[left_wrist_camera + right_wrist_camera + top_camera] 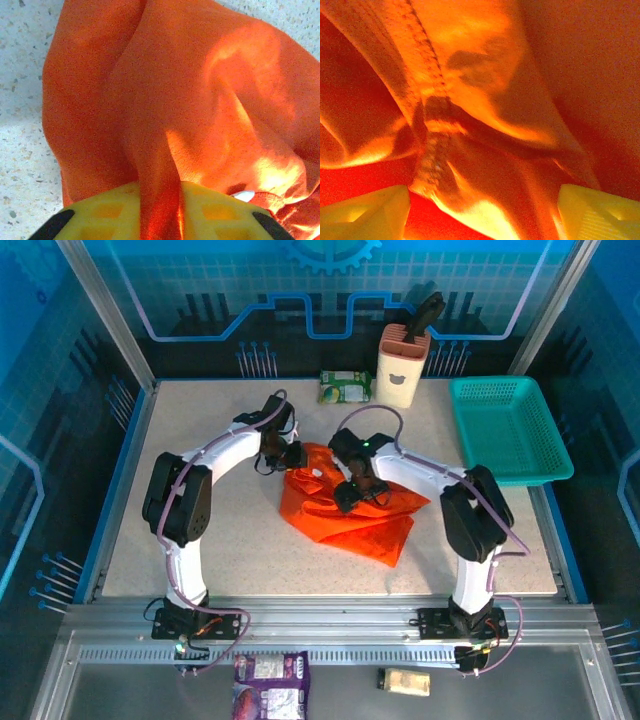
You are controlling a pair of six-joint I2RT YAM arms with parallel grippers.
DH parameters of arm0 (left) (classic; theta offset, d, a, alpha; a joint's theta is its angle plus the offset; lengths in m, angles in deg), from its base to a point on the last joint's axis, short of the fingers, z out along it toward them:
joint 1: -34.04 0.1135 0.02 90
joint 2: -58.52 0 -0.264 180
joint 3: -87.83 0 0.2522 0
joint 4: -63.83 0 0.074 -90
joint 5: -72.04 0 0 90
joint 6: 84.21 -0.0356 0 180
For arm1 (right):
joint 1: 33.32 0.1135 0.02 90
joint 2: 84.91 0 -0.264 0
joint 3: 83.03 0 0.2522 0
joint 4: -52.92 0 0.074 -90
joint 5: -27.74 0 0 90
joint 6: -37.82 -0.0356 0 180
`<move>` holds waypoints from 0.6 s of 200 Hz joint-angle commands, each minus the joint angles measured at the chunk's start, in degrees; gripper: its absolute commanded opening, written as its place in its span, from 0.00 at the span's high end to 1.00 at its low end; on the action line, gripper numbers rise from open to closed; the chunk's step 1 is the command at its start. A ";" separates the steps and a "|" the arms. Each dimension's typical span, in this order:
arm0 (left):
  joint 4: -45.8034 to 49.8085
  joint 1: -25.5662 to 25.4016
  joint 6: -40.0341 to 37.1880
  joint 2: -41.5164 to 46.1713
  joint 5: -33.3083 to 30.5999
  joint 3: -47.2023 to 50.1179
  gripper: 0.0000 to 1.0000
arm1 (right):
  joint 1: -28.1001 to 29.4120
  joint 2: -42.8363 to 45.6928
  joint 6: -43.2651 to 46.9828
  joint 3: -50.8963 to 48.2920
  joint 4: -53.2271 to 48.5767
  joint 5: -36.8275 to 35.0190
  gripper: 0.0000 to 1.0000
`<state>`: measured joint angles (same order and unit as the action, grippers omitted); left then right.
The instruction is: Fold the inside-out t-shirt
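Orange t-shirt (350, 505) lies in a rumpled heap mid-worktop (230, 550), one flat corner trailing toward the near edge. An exposed stitched seam (427, 65) shows in the right wrist view.

Around the t-shirt:
- teal mesh basket (505, 430) off to its right and farther back, well apart
- cream holder (403, 365) with a dark handle sticking out, beyond the shirt at the far edge
- green packet (345, 387) just beside that holder, also beyond the shirt
- purple packet (272, 687) and a small beige one (405, 681) off the worktop, on the near side of the shirt past the arm bases

I see nothing lying on the cloth apart from the arms themselves.

Left arm (215, 455) bows out and reaches in to the shirt's far left edge. The left end effector (160, 210) is closing on a raised fold of the cloth, a ridge between its yellow fingers (105, 215).

Right arm (430, 475) reaches across from the shirt's right and tips down over the heap's middle. The right end effector (482, 210) has its jaws well apart, with bunched cloth and the seam lying between them, not pinched.
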<state>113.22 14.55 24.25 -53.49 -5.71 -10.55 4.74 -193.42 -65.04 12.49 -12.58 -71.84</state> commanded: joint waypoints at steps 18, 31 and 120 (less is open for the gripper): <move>-1.04 1.63 0.01 2.23 2.35 0.27 0.91 | 0.61 -3.11 1.46 2.51 -0.98 -0.33 0.53; -1.61 1.97 0.02 3.44 2.65 0.82 0.94 | 0.56 -2.50 1.03 2.45 -1.26 -0.94 0.75; -2.04 4.38 -3.80 24.56 5.72 1.27 1.00 | 1.79 19.66 -0.91 15.24 -9.67 -15.75 1.00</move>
<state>111.54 18.29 23.39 -38.50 -1.60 -8.23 5.31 -182.69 -65.26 20.88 -18.07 -81.04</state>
